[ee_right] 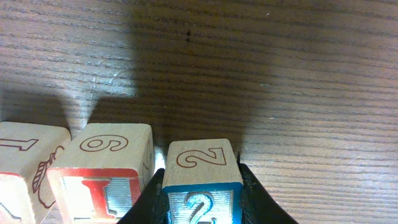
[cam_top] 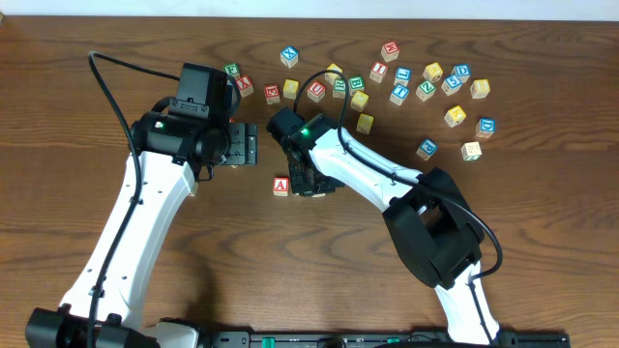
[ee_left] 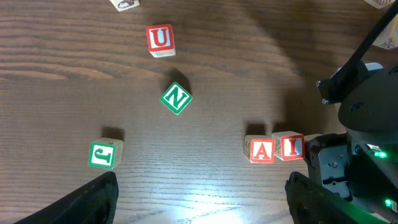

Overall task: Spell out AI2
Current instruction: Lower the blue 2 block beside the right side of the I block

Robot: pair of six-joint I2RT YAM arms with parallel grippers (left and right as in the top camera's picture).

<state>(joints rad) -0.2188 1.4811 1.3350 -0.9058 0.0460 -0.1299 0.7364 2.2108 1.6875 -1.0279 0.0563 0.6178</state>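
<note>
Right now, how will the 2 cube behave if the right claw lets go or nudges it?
Probably rigid: the wooden 2 cube shows no squashing in the right claw. Its flat faces suggest sliding, not rolling. A sideways nudge would likely shove the I cube close beside it.

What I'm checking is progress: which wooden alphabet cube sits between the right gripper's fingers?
The wooden cube with the blue 2; the red I cube and red A cube sit ungripped.

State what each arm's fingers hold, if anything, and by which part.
Right fingers hold the 2 cube by its opposite side faces; left fingers hold nothing.
</note>
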